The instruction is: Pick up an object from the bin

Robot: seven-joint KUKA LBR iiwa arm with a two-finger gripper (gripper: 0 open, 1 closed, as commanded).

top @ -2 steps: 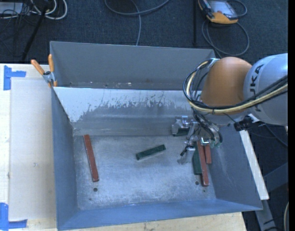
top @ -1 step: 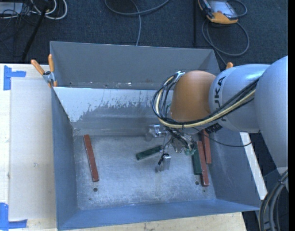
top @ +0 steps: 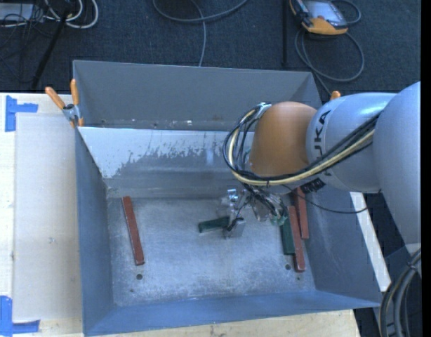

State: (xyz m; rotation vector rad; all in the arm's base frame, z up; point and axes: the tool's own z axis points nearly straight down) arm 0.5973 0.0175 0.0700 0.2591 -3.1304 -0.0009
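Five loose things lay on the floor of the grey metal bin (top: 95, 223). The arm came in from the right, with its orange cover (top: 279, 139) and a bundle of cables (top: 235, 149) above the right half of the bin. Below the cover, the end effector (top: 234, 215) was low, close to the floor and a little right of the middle.

Just beside its tip, on the left, lay a small dark green piece (top: 214, 225), short and flat in shape, almost level across the floor. The right end of this piece met the tip of the end effector. I could not tell if it was only touching or already gripped. I also could not tell if the end effector was apart or together, because its metal parts and wires covered one another from above.

Well apart, near the left wall, a long reddish-brown stick (top: 133, 230) lay alone. Near the right wall, a dark green stick (top: 286, 239) and two more reddish-brown sticks (top: 300, 223) lay side by side, partly under the arm.
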